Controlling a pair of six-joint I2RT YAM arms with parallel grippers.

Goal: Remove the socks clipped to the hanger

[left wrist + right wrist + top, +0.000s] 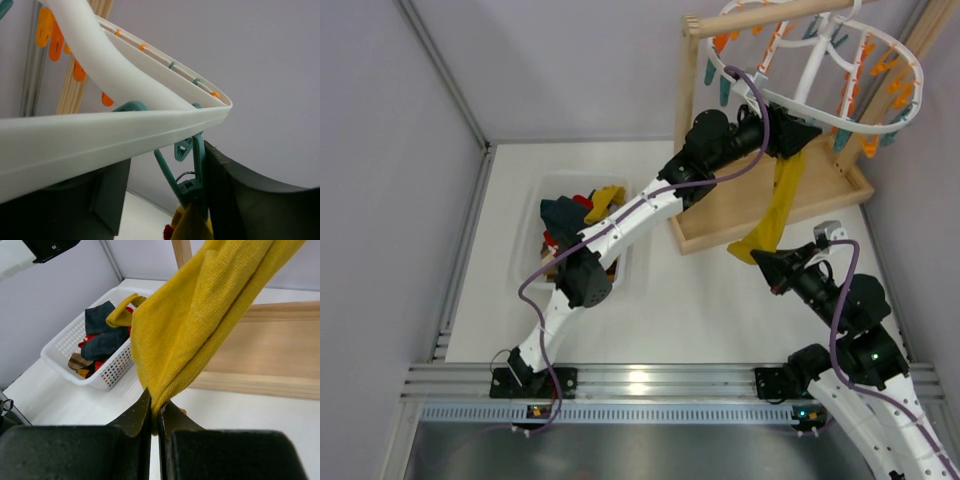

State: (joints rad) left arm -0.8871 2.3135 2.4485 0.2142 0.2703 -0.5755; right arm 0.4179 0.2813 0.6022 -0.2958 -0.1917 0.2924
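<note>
One yellow sock (782,200) hanging; one white hanger (817,70); one wooden stand (840,185); one white basket (528,235); two arms (620,222) (855,330)

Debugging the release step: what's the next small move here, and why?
Probably close the left tool on the teal clip: it straddles the clip without squeezing it, while the right tool grips the yellow sock hanging from it.

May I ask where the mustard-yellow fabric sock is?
Top view, centre-right: the sock hangs from a teal clothespin on the white plastic hanger, lower end pinched in the right gripper.
</note>
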